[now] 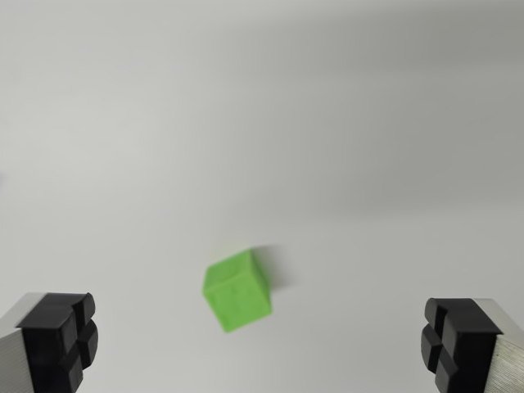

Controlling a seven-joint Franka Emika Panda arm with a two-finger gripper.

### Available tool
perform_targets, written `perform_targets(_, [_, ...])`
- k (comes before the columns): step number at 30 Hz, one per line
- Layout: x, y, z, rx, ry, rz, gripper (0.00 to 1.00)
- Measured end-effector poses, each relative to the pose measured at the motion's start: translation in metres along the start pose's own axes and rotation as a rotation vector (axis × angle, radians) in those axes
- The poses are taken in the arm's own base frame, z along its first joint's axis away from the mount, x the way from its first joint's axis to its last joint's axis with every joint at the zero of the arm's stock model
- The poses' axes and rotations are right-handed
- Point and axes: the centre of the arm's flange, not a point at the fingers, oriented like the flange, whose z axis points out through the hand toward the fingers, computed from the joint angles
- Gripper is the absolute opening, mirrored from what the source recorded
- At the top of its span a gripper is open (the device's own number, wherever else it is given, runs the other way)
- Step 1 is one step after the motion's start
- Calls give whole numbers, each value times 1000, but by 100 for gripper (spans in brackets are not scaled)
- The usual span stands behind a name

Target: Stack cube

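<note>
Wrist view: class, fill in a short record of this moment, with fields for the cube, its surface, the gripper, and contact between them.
cube: one green cube, slightly blurred, turned at an angle
surface: plain white table
gripper: gripper open, fingers at the lower corners of the wrist view
contact: none; the cube lies between the fingers, nearer the wrist view's left one
second cube: none visible

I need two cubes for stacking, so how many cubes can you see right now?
1. A green cube sits on the white surface, low in the wrist view, left of center, between the open gripper fingers. Any second cube lies outside this view.
</note>
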Motion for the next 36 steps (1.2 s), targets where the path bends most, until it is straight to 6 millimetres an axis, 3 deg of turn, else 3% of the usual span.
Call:
perform_targets(16, [-10, 9, 15, 0, -4, -35, 100])
perform_targets(36, [-37, 34, 54, 6, -9, -137, 100])
